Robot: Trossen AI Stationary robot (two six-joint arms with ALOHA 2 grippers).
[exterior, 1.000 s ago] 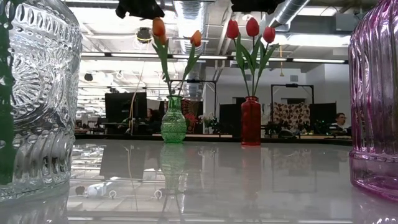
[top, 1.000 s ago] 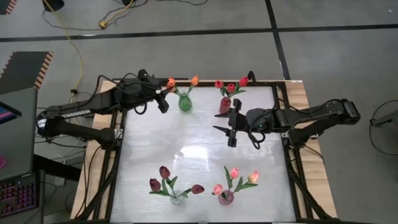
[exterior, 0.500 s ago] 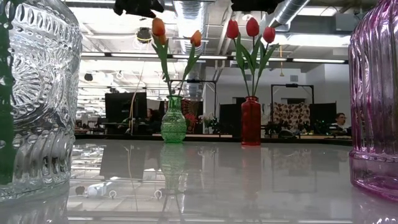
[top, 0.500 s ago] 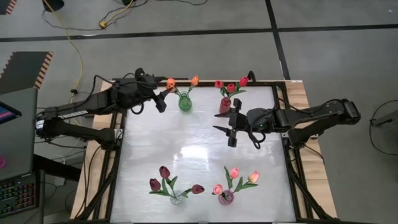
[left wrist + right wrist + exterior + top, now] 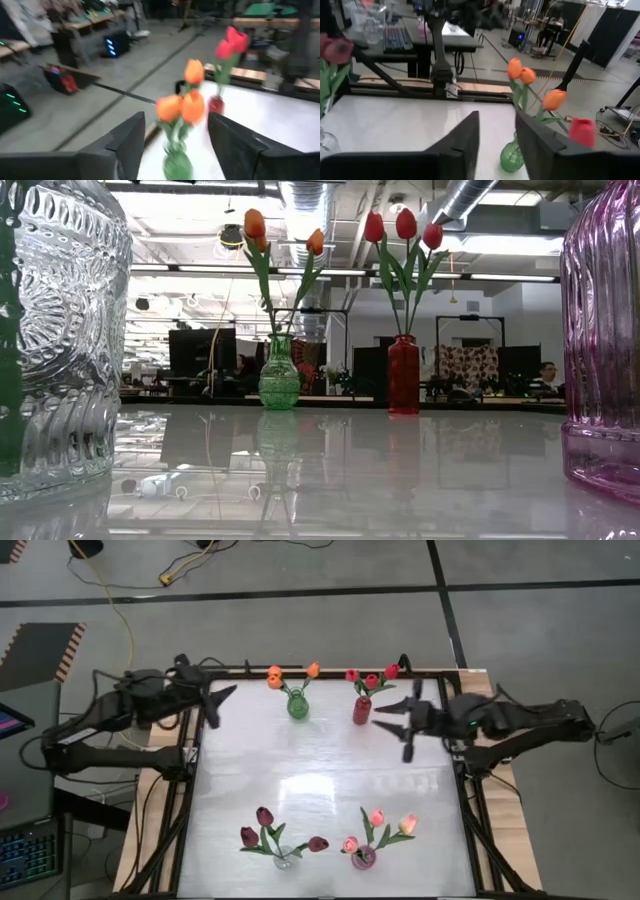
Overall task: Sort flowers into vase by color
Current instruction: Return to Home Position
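Observation:
Orange tulips stand with their stems in a green vase at the far side of the table. Red tulips stand in a red vase beside it. Maroon tulips fill a clear vase near the front edge, and pink tulips a pink vase. My left gripper hangs open over the table's far left edge, left of the green vase. My right gripper hangs open right of the red vase. Neither holds anything.
A black frame runs around the white table top. The middle of the table between the two rows of vases holds no objects. In the low view the clear vase and the pink vase stand close at either side.
My left gripper has drawn back from the orange tulips toward the table's left edge. My right gripper has pulled away toward the right edge and risen. Both dark grippers have left the top of the low view. The flowers and vases have stayed put.

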